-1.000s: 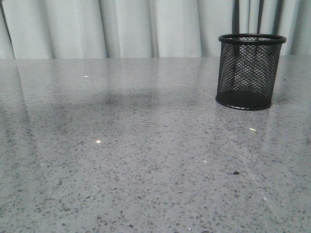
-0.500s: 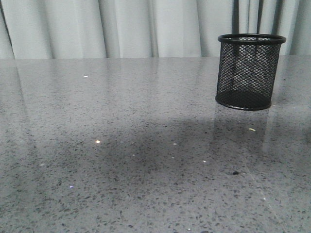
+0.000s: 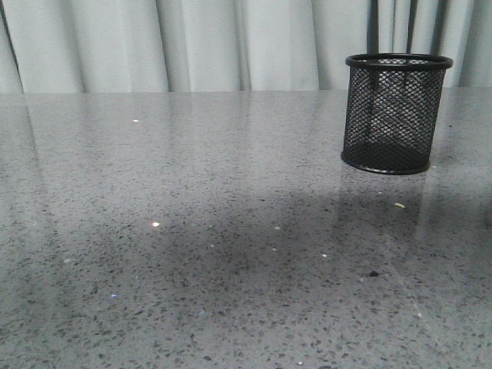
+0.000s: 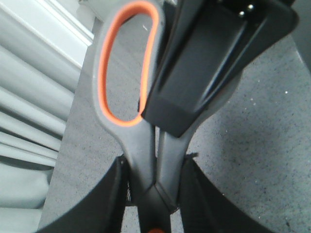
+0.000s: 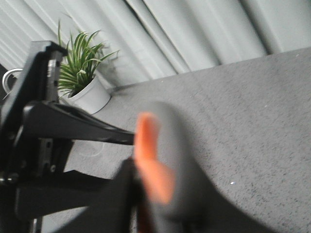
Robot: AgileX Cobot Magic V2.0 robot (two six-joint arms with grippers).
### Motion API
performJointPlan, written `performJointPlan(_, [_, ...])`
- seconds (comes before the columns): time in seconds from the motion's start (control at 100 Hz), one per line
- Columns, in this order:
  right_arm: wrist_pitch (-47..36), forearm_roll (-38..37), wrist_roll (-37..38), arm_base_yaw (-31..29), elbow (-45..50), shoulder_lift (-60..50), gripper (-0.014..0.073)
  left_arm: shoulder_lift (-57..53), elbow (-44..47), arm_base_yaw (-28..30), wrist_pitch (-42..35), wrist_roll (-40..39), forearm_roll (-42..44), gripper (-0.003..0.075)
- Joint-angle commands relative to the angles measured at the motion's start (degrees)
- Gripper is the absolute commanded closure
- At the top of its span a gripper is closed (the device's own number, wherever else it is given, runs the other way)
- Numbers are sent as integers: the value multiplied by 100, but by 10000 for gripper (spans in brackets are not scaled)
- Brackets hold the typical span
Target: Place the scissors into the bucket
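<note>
The scissors point(image 4: 138, 145) have grey handles lined in orange and hang in the air. My left gripper point(image 4: 154, 162) is shut on their shanks just above the orange pivot spot. One black finger of my right gripper point(image 4: 204, 73) covers the second handle loop. In the right wrist view the handle point(image 5: 180, 145) is close and blurred, with one finger point(image 5: 119, 199) against it; the other finger shows below it. The black mesh bucket point(image 3: 394, 115) stands upright and empty at the far right of the table. Neither gripper nor the scissors show in the front view.
The grey speckled table point(image 3: 192, 231) carries a broad shadow across its middle. A pale curtain point(image 3: 231, 46) hangs behind the far edge. A potted plant point(image 5: 87, 82) stands on the table, behind my left arm point(image 5: 43, 136).
A broad shadow has spread over the middle of the table and up to the bucket. The bucket has not moved.
</note>
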Motion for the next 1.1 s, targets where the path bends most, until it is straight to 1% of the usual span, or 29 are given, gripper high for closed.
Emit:
performJointPlan(0.0, [-192,162,-211,-17,-161,160,659,-190,-172,-70,-519,-38,-342,636])
performJointPlan(0.09, [-279,162,-444,-17,-161,223,661,-308,-172,-70,-519,-38,-342,631])
performJointPlan(0.25, [-685,-76,-446,-97,-176,363,660,-793,-172,-70,-722,-73,-342,631])
performJointPlan(0.45, [-486,-427,-446,-290,-684,901,660,-1550,-172,-70,-787,-238,-342,641])
performJointPlan(0.5, [-460,-474,-446,-322,-876,1037,660,-1729,-172,-70,-777,-263,-342,661])
performJointPlan(0.59, [-370,-629,-446,-355,-1257,1271,660,-2028,-172,-70,-764,-476,-317,738])
performJointPlan(0.72, [136,-1079,-446,-491,-1807,1525,660,-2410,-172,-70,-621,-837,-197,739])
performJointPlan(0.79, [442,-1313,-446,-564,-2111,1692,660,-2634,-172,-59,-390,-1303,203,740])
performJointPlan(0.89, [1070,-2209,-446,-821,-2520,1853,660,-2868,-100,-59,88,-2423,787,740])
performJointPlan(0.98, [1771,-2685,-446,-1091,-2864,2024,660,-3126,127,-59,527,-3185,1337,740])
performJointPlan(1.09, [2408,-3194,-446,-1305,-3148,2218,660,-3514,594,-59,620,-3936,1894,740])
